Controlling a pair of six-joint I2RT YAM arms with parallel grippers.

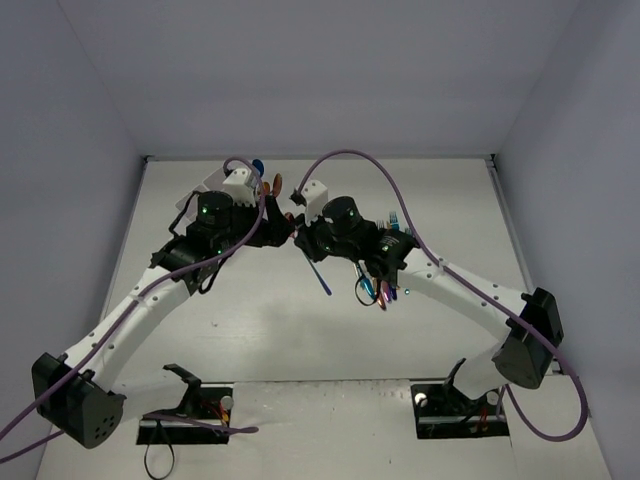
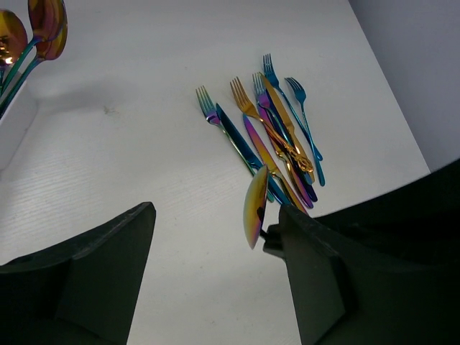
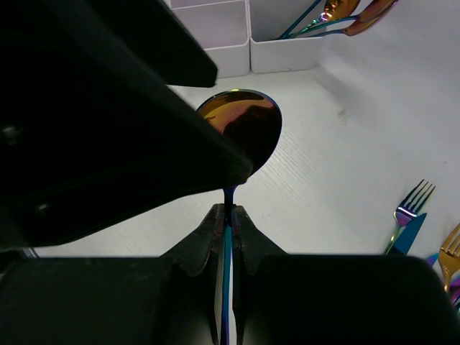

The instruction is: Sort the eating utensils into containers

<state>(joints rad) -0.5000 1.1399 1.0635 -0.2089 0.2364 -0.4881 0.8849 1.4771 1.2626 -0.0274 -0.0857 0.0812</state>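
Observation:
My right gripper (image 1: 301, 238) (image 3: 228, 210) is shut on the blue handle of an iridescent spoon (image 3: 241, 129), held above the table with its handle (image 1: 321, 276) hanging down. My left gripper (image 1: 284, 228) (image 2: 215, 215) is open, and the spoon bowl (image 2: 255, 208) sits between its fingers, close to the right finger (image 2: 316, 273). The remaining forks and knives lie in a pile (image 2: 277, 136), partly hidden under the right arm in the top view (image 1: 383, 288). The white divided box (image 3: 237, 43) holds several spoons (image 3: 338, 13) (image 2: 39, 25) in one compartment.
In the top view the left arm covers most of the box (image 1: 213, 181); a blue spoon (image 1: 258, 167) sticks out behind it. Grey walls close the table at the back and sides. A purple cable (image 1: 350, 156) arcs over the right arm.

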